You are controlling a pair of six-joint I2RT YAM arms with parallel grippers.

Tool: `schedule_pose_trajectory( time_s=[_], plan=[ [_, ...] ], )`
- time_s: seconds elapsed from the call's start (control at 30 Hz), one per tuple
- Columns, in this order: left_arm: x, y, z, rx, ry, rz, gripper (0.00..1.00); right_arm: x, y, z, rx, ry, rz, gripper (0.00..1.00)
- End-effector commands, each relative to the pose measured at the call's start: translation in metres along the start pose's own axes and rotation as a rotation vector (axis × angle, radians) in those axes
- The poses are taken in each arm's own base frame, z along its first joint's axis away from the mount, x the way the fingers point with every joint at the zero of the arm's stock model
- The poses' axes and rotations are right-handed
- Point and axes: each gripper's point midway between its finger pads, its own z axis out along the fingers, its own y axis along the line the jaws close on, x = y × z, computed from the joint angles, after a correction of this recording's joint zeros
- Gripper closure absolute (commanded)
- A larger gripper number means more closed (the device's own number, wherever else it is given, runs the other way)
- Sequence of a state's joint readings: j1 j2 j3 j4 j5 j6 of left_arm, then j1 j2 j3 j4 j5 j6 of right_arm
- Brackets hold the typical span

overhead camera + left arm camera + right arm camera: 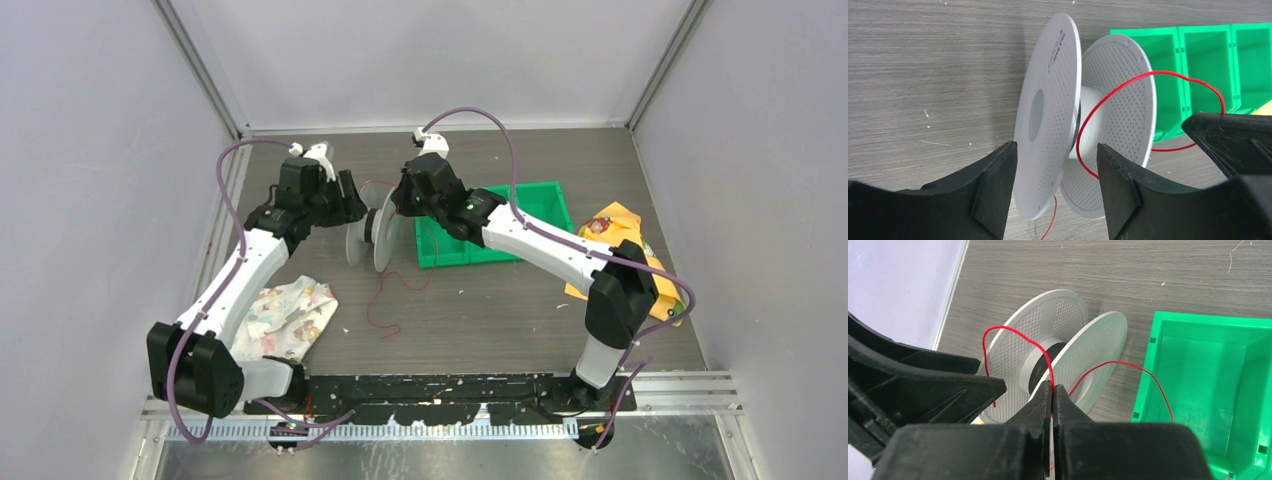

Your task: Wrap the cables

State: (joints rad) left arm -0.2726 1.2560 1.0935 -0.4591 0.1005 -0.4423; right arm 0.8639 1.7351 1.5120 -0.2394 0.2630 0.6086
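Currently: right hand (1053, 387) pinches cable (1158, 73) just above spool (1098, 340) core. Left hand (1057, 152), half-wide, hovers by cable's free end; axle runs hand to hand.

A grey wood-grain table (480, 300) carries everything, and small white specks (925, 114) are scattered over it. Just to the right of the right gripper (397, 203), partly under that arm, a green compartment bin (535, 205) sits on the boards. Beyond the bin, well to the right of that gripper, lies a yellow packet (615, 222). Well apart from the left gripper (355, 208), toward the arm bases, a patterned cloth (290, 315) lies crumpled. On the near side of both grippers, the slack of the red cable (385, 310) lies in loose loops on bare wood. Between the grippers is a grey spool (372, 240); its flanges rest on the table.
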Motion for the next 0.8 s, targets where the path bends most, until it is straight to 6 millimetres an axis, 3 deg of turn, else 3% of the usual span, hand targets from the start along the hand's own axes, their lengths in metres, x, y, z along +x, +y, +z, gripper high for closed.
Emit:
schedule_pose_trajectory(
  time_s=[0.0, 0.77],
  plan=[
    [-0.013, 0.000, 0.010, -0.004, -0.049, 0.007, 0.40, -0.019, 0.018, 0.000, -0.046, -0.054, 0.037, 0.99],
    [0.000, 0.000, 0.015, 0.036, -0.007, 0.081, 0.54, -0.014, 0.017, 0.007, -0.054, -0.038, 0.081, 0.99]
  ],
)
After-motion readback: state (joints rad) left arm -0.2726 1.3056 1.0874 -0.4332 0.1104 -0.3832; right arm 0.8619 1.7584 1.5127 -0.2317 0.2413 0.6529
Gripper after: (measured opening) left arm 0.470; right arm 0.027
